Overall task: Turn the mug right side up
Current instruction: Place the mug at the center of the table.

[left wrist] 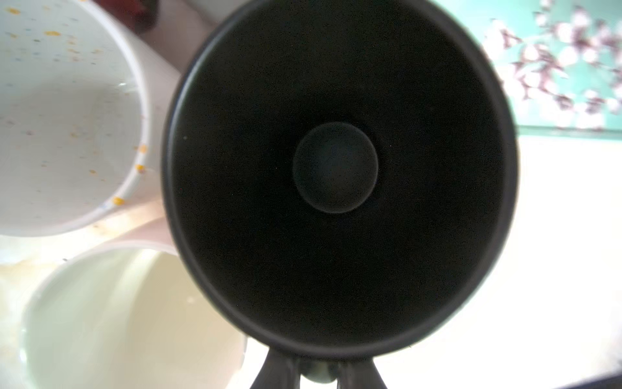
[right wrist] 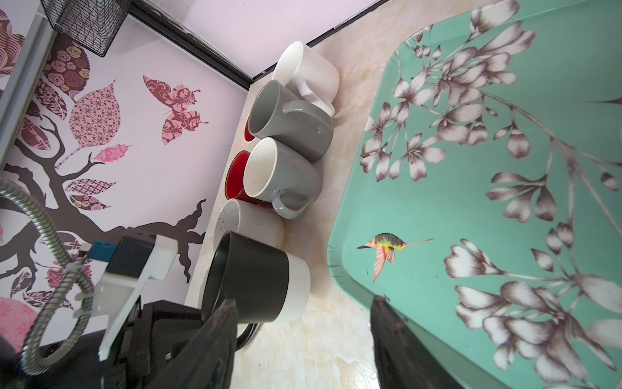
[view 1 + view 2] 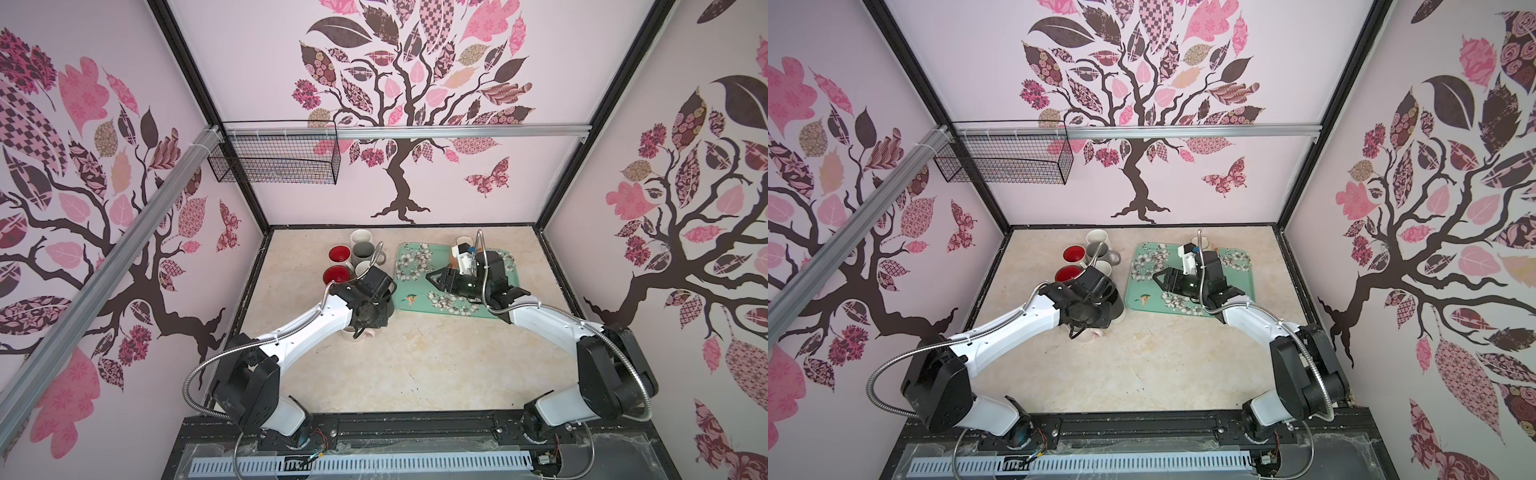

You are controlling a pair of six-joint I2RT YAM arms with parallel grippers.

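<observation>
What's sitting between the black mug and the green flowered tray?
Nothing; only a bare strip of tabletop separates the black mug from the tray, seen best in the right wrist view.

You are looking into a lab test booth: tree-papered walls (image 3: 457, 199) are boxing in the desk (image 3: 415, 365), an aluminium rail (image 3: 415, 133) is carrying a wire basket (image 3: 274, 162), robot arms (image 3: 299, 328) are sitting in front.

Both top views look down over the whole surface (image 3: 415, 365); wrist cameras sit close, sharing the black mug (image 1: 336, 168).
</observation>
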